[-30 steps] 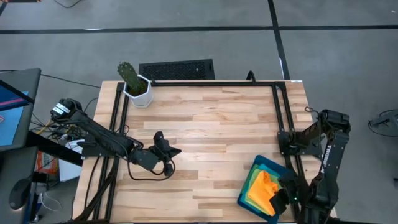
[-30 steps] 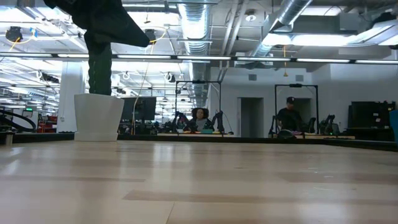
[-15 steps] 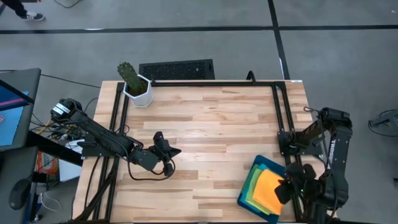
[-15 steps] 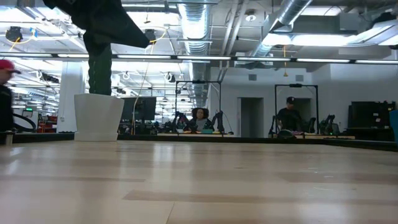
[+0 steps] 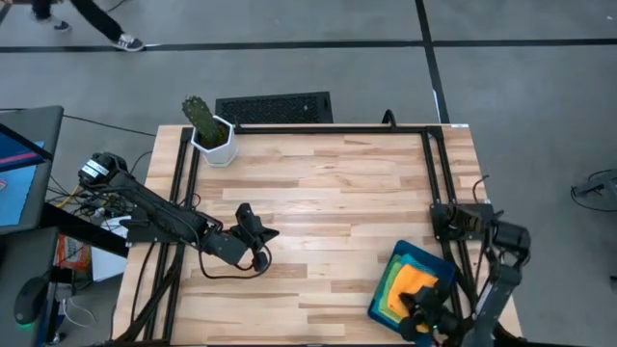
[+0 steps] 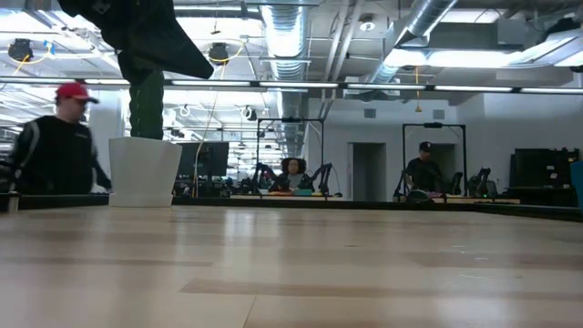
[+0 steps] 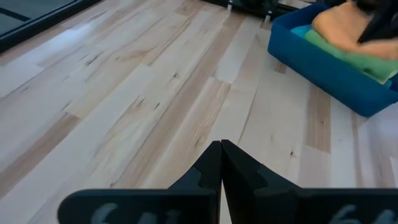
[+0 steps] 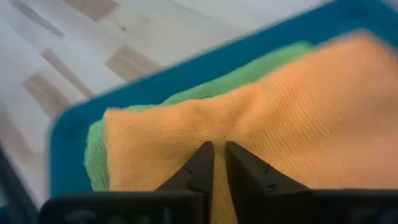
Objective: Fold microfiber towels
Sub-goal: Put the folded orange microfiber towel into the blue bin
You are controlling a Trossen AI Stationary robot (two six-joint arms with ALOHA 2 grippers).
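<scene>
Pressing on orange towel [image 8: 280, 118] | right claw [image 8: 219, 163] above | teal tray [image 5: 388, 286]

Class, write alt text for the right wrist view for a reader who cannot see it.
The right hand presses its nearly closed dark fingers into an orange towel. That towel tops a green towel inside a teal tray on the wooden table.

An orange towel [image 8: 292, 118] tops a green towel [image 8: 205, 90] in the teal tray [image 5: 386, 294].
</scene>
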